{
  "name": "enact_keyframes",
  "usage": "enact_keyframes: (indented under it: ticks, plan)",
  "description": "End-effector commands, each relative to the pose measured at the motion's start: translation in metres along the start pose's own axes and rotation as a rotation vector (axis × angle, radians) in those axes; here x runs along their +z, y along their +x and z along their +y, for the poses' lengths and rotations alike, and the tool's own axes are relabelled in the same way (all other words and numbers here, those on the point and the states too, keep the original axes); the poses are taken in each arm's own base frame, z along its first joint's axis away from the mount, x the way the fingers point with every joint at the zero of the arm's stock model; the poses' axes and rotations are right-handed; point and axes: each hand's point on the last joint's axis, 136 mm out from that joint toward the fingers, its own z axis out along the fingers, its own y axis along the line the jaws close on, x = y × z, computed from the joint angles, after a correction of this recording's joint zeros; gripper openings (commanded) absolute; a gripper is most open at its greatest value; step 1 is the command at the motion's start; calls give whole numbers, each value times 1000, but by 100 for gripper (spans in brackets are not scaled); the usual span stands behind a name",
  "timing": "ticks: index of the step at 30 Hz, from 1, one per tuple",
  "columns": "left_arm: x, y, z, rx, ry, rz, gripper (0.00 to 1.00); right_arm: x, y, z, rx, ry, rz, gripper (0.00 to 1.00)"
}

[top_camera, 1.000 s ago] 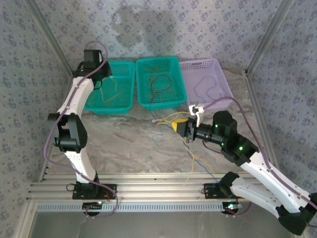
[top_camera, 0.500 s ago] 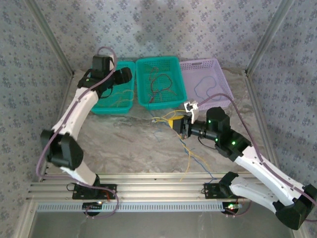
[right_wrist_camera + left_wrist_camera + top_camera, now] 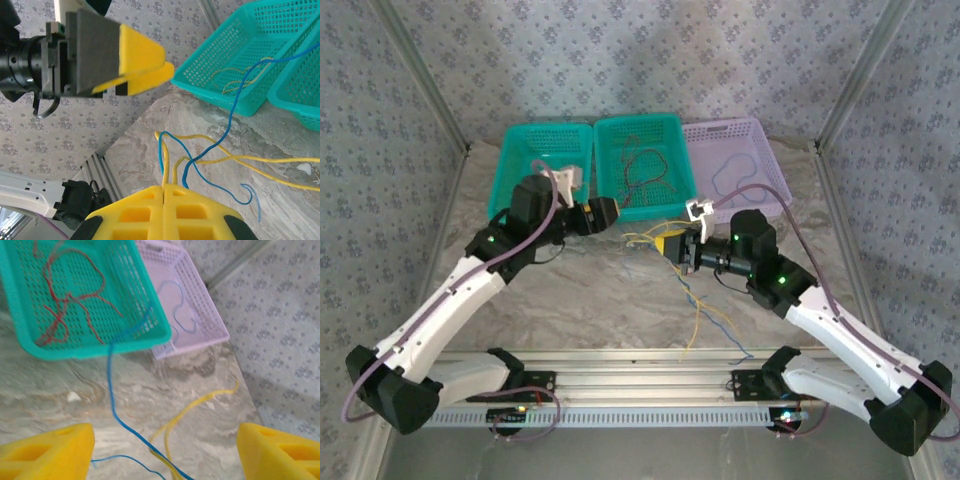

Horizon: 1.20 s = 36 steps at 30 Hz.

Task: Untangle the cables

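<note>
A tangle of yellow and blue cables (image 3: 650, 240) lies on the marble table in front of the baskets. My right gripper (image 3: 677, 246) is shut on yellow and blue strands of this tangle (image 3: 187, 162), which leave its closed yellow fingertips (image 3: 164, 196). Loose ends (image 3: 696, 322) trail toward the near edge. My left gripper (image 3: 610, 214) hovers just left of the tangle, open. Its yellow pads (image 3: 47, 452) stand wide apart over a blue cable (image 3: 114, 405) and a yellow cable (image 3: 195, 405), touching neither.
Three baskets stand at the back. The left teal basket (image 3: 548, 127) holds yellow-orange wires (image 3: 235, 77). The middle teal basket (image 3: 95, 347) holds red wires (image 3: 70, 300). The lilac basket (image 3: 730, 124) holds a blue wire (image 3: 180, 310). A blue strand climbs over the middle basket's front rim.
My left arm swung from the left teal basket down toward the centre, and its gripper opened. The right gripper moved slightly left with the cables still in it.
</note>
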Motion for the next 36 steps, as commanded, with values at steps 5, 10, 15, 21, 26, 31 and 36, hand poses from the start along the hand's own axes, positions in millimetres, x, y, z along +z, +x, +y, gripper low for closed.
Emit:
enact_keyframes:
  ticks: [5,10,15,21,26,31,36]
  plan:
    - [-5,23,-31,-45,113,29,67,5,-2,14,-32,-35,-7,0]
    - [1,44,-44,-36,155,80,67,13,7,10,-56,-7,24,0]
    - [2,63,-53,-15,173,136,60,17,12,6,-85,29,36,0]
    - [2,81,-47,3,160,197,38,20,14,3,-93,52,31,0]
    - [1,96,-36,12,133,235,28,19,11,3,-102,64,13,0]
    - [3,104,-32,24,131,264,22,20,10,3,-105,62,5,0]
    - [-7,102,-33,38,147,246,41,21,13,0,-106,71,12,0]
